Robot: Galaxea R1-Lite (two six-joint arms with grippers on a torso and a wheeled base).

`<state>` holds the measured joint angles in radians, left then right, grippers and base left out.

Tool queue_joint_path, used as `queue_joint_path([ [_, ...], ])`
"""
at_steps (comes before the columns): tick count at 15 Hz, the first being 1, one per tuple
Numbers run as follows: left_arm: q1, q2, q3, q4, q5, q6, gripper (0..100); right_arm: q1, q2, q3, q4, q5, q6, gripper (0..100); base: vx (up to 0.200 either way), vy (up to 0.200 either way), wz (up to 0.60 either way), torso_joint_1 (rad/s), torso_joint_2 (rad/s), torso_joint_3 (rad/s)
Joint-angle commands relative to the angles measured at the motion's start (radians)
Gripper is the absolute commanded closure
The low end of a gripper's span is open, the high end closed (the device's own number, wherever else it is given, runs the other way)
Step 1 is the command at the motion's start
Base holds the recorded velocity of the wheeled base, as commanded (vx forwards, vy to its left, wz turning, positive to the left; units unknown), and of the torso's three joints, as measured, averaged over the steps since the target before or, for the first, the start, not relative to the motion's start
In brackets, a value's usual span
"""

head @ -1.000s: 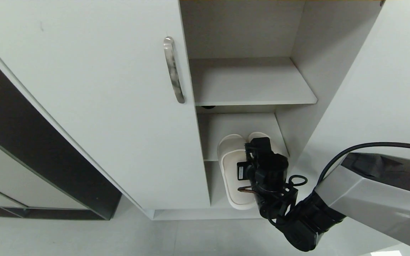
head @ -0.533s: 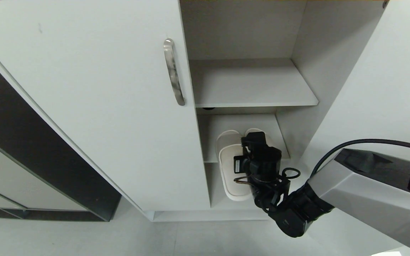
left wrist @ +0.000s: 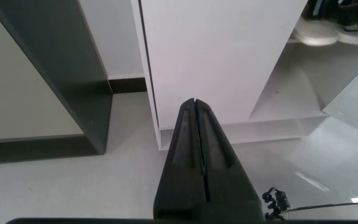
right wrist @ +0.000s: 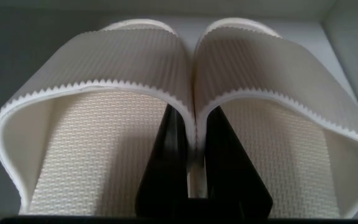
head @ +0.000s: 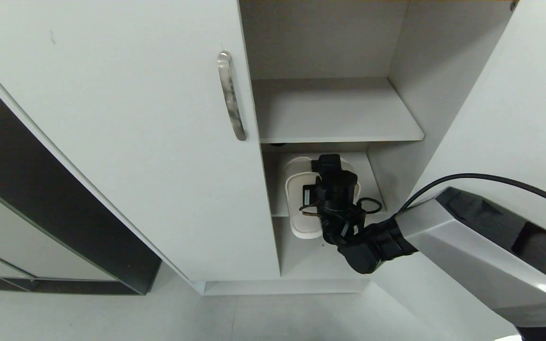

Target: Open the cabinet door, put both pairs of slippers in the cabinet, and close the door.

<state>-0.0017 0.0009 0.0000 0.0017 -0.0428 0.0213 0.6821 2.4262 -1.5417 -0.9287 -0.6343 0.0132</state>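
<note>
Right gripper (right wrist: pixel 196 155) clamped on the adjoining strap edges of the slippers (right wrist: pixel 104 81) — pair sits over the middle shelf (head: pixel 371 182), heels overhanging its front. Judgement: push deeper, kept level, until the heels clear the edge — then release.

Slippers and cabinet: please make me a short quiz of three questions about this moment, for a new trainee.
1. True or false: the white slippers rest on the top shelf.
2. What does the right hand grip? A) one slipper by its heel B) both slippers, pinched together by their inner sides C) the door handle
3. Fill in: the left hand is ___ (open or shut).

Key: 1 false, they are at the second shelf. 2 B. 3 shut.
</note>
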Motion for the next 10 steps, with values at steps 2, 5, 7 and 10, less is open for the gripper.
queue_joint_path([
  [2, 0.0, 0.001, 0.0, 0.0, 0.0, 0.002, 100, -0.03, 0.068, -0.124, 0.03, 0.005, -0.001, 100, 0.0, 0.0, 0.0, 0.0, 0.0, 0.0],
  [5, 0.0, 0.001, 0.0, 0.0, 0.0, 0.0, 100, -0.042, 0.099, -0.189, 0.053, 0.01, -0.001, 100, 0.0, 0.0, 0.0, 0.0, 0.0, 0.0],
  [7, 0.0, 0.001, 0.0, 0.0, -0.002, 0.002, 100, -0.047, 0.113, -0.221, 0.067, 0.016, -0.001, 100, 0.0, 0.0, 0.0, 0.0, 0.0, 0.0],
  [10, 0.0, 0.001, 0.0, 0.0, 0.0, 0.0, 100, -0.05, 0.143, -0.294, 0.114, 0.019, -0.001, 100, 0.0, 0.0, 0.0, 0.0, 0.0, 0.0],
])
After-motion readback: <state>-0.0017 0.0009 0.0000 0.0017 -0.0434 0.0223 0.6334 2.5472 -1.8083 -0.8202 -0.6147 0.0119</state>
